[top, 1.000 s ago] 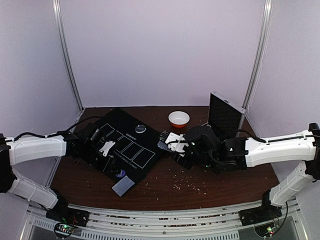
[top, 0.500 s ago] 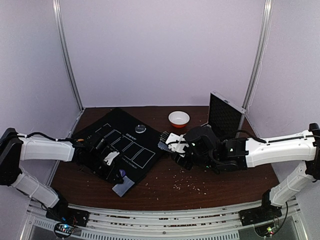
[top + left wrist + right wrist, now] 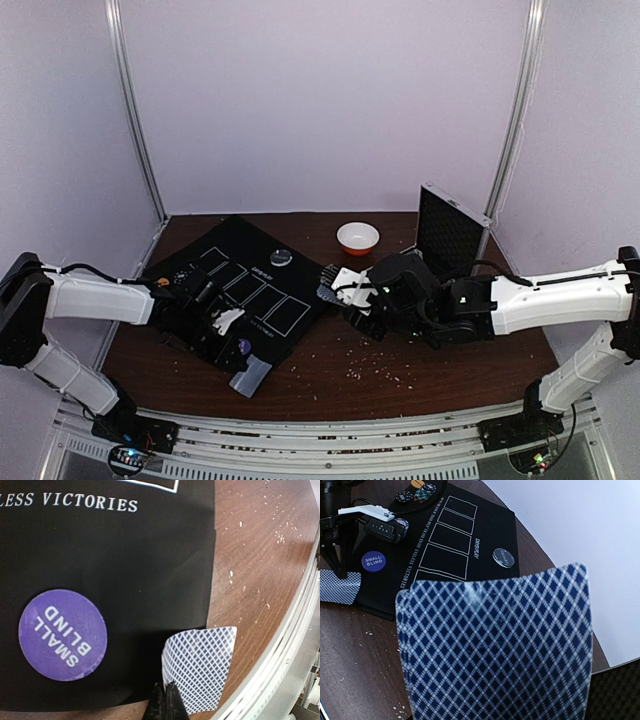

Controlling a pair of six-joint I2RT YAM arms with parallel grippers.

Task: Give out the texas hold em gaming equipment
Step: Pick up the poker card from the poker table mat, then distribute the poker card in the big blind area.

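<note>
A blue-diamond-backed playing card (image 3: pixel 202 667) lies half on the black mat (image 3: pixel 125 555), half on the wood near the front rail. Its mat-side edge is curled up. My left gripper (image 3: pixel 166 696) is shut on that edge. A purple disc (image 3: pixel 62 635) reading SMALL BLIND lies on the mat just behind the fingers. My right gripper (image 3: pixel 338 285) hovers right of the mat, shut on a deck of cards (image 3: pixel 495 650) that hides its fingers in the right wrist view. A pale grey disc (image 3: pixel 503 557) and striped chip stacks (image 3: pixel 420 492) sit on the mat.
A white bowl (image 3: pixel 357 237) with an orange rim stands behind the right gripper. The open silver case (image 3: pixel 450 232) stands upright at the back right. Crumbs dot the wood. The metal rail (image 3: pixel 280 670) runs close beside the card.
My left arm has swung toward the front edge and its jaws have gone from open to shut on the card's edge. The right arm and deck have stayed put.
</note>
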